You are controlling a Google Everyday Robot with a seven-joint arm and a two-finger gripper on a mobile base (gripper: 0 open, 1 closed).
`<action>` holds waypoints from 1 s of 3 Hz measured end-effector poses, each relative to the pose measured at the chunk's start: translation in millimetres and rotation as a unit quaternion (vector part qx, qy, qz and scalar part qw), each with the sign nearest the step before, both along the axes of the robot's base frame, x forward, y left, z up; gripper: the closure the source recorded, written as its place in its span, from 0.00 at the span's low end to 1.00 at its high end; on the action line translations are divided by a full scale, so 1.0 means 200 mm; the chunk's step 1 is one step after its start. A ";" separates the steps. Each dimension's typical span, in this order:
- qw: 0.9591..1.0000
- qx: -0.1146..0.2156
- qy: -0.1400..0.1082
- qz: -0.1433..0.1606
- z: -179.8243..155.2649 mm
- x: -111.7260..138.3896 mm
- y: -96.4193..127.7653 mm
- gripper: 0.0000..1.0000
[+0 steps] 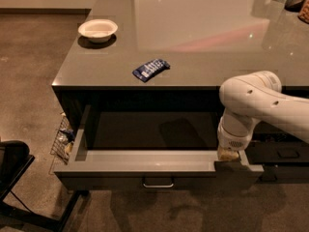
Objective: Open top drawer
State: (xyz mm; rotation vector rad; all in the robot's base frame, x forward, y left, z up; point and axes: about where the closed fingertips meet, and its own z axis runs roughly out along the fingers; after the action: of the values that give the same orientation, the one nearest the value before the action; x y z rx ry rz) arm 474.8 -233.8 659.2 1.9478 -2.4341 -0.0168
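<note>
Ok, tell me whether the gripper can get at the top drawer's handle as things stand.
Probably yes: the gripper sits at the right end of the top drawer's front rim, and nothing covers the handle below.

A glossy grey counter (pixel 203 47) is seen, with two things laid on it. A blue packet (pixel 151 69) is placed near the front edge. A white bowl (pixel 98 30) is set behind and left of the packet, well apart from it. The gripper (pixel 228 153) is held below and right of the packet, at the right front corner of the top drawer (pixel 145 159).
</note>
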 end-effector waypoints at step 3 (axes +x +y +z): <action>0.997 0.002 0.074 -0.021 0.01 -0.32 0.00 0.86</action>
State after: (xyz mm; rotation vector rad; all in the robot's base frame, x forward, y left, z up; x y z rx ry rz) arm 410.9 -233.1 660.4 1.8251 -2.3818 -0.1605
